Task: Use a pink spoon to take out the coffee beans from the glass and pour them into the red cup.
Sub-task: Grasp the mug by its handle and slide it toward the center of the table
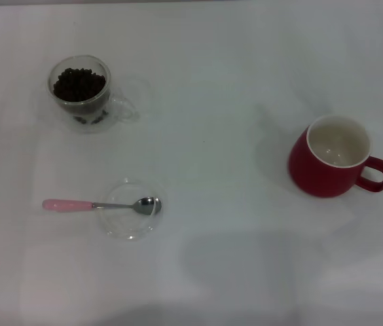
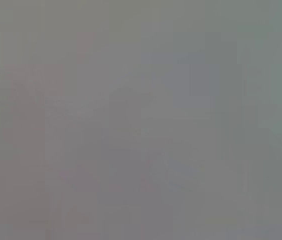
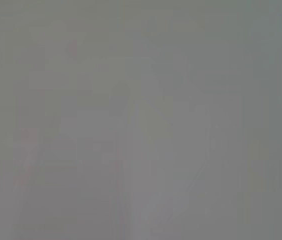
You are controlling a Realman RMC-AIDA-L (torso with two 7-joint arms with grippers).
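- Neither hand shows up anywhere: the head view has no arms in it and both wrist views are just blank grey, so I can't tell if the left or right hand is open or closed, or where they sit.
- The pink spoon [image 1: 100, 204] lies on the left side of the white surface [image 1: 219, 102], long axis running side to side. Its pale pink handle points out to the left, and its shiny metal bowl rests inside a flat clear round dish [image 1: 131, 219].
- Since it's on the robot's left, I'd guess the left arm is the nearer one for the pick, and the handle end hanging clear of the dish looks like the obvious place to grab.
- The glass [image 1: 83, 95] stands farther back on the left, well apart from the spoon. It's clear and double-walled, side handle pointing right, and full of dark, nearly black coffee beans [image 1: 79, 83] heaped near the rim.
- The red cup [image 1: 331, 165] is way over on the right: rounded, glossy ceramic, cream inside, loop handle facing right, and it looks empty.
- Nothing's started yet, as far as I can judge.
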